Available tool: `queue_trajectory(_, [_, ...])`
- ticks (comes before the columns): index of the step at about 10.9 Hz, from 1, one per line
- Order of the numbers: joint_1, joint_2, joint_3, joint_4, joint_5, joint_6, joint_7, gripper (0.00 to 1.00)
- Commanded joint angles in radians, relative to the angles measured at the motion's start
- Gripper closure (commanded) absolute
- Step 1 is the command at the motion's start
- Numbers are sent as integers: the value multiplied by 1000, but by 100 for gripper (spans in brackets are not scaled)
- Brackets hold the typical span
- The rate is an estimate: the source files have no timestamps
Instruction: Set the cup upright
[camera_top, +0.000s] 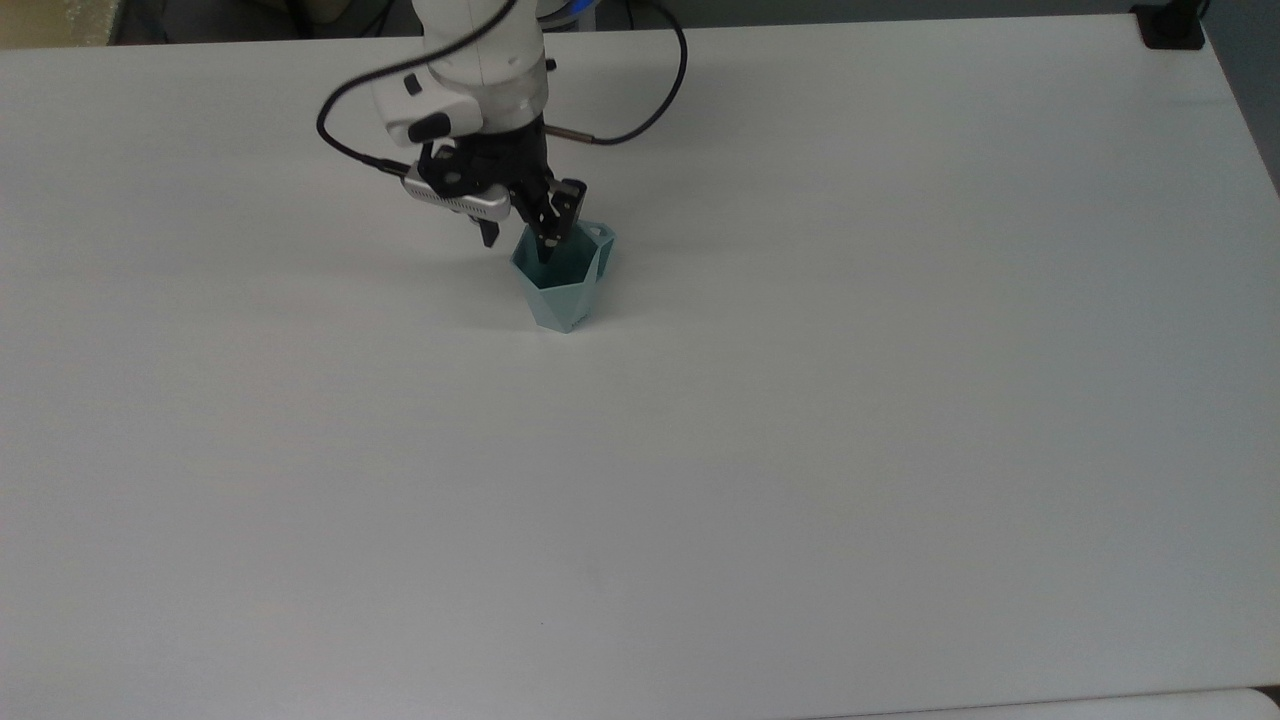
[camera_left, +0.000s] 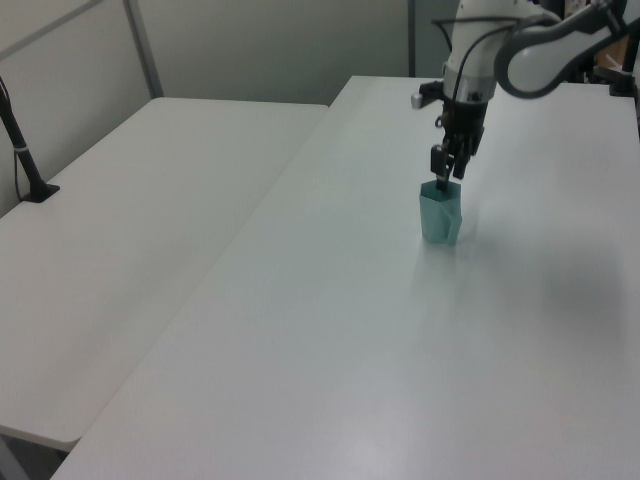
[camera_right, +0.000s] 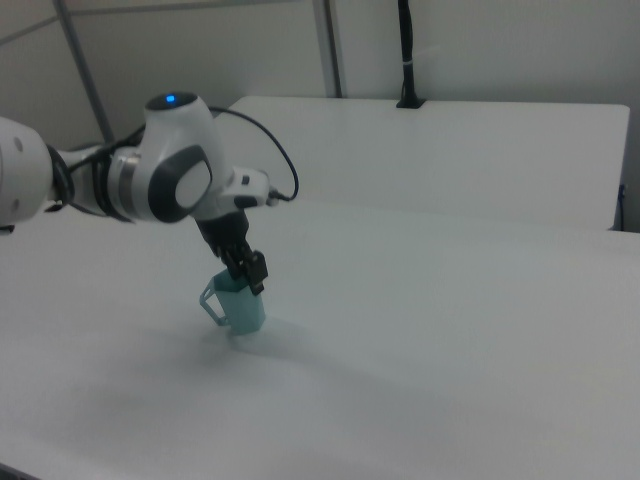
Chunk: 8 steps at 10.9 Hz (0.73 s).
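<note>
1. The cup (camera_top: 562, 285) stands upright on the white worktop (camera_top: 800, 400), mouth up, narrow base down, toward the far side in the top view.
2. Its small flat handle (camera_top: 600, 234) points to the top view's upper right; in the right view it juts to the right view's left (camera_right: 209, 299).
3. I can see nothing inside the cup but my fingertip and its dark teal inner walls.
4. My tool (camera_top: 518, 240) is released, fingers spread: one finger (camera_top: 550, 228) reaches into the cup's mouth, the other (camera_top: 488, 232) outside its rim on the top view's left.
5. In the left view my tool (camera_left: 444, 172) sits at the cup's mouth.
</note>
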<state>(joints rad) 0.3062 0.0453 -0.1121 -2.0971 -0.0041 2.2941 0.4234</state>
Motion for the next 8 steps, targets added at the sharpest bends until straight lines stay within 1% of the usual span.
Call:
queue_trajectory(1, [-4, -77, -3, 147, 26, -190, -58, 0])
queue_trajectory(3, [-22, -99, -12, 247, 26, -270, -63, 0])
queue_trajectory(4, [-42, -99, -14, 296, 24, -348, -98, 0])
queue_trajectory(6, [-100, -114, -14, 392, 26, -572, -304, 0])
queue_trajectory(7, [-114, -120, -15, 423, 24, -664, -395, 0])
queue_trajectory(8, [-136, -130, -17, 442, 24, -712, -453, 0])
